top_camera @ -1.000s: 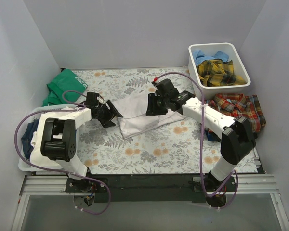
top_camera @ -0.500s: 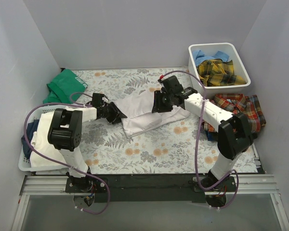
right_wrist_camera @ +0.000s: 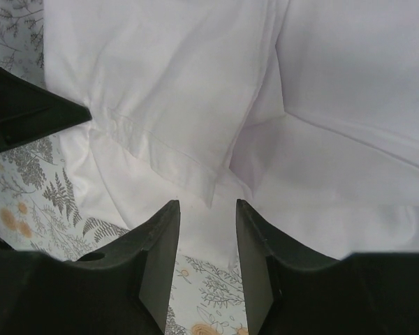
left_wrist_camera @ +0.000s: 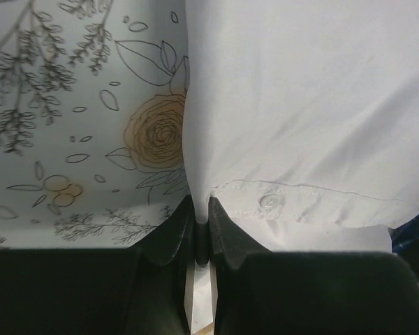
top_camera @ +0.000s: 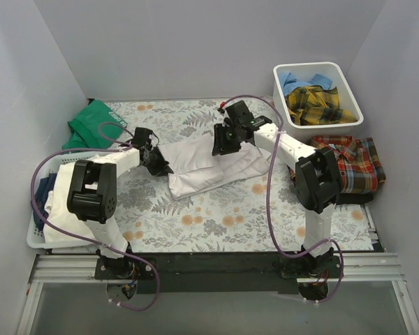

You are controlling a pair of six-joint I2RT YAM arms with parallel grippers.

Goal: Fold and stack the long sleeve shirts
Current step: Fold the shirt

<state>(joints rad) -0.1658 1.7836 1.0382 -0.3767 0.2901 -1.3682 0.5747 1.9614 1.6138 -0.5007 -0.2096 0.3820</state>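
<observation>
Large plain white long-sleeved cloth shirt lies partly folded at mid-tabletop, on the floral-print table cover, between the two arms.

Left claw sits at the shirt's left edge. From the left wrist view, the left claw is pinched nearly closed on the edge of the white shirt. The cloth runs into the slit between the fingers. A small clear button on a stitched band lies just beside them.

Right claw is over the far part of the shirt. From the right wrist view, the right claw is about half parted and grips nothing. The white shirt is spread beneath it, with a folded cuff-like edge pointing toward the gap. Whether the fingertips touch the cloth cannot be told from this angle.

Red-orange-navy plaid shirt is folded at the right side of the tabletop, beside the right arm. White plastic bin in the far right corner holds a yellow-dark plaid shirt, with a light blue shirt behind it. Green cloth is heaped at the far left.
</observation>
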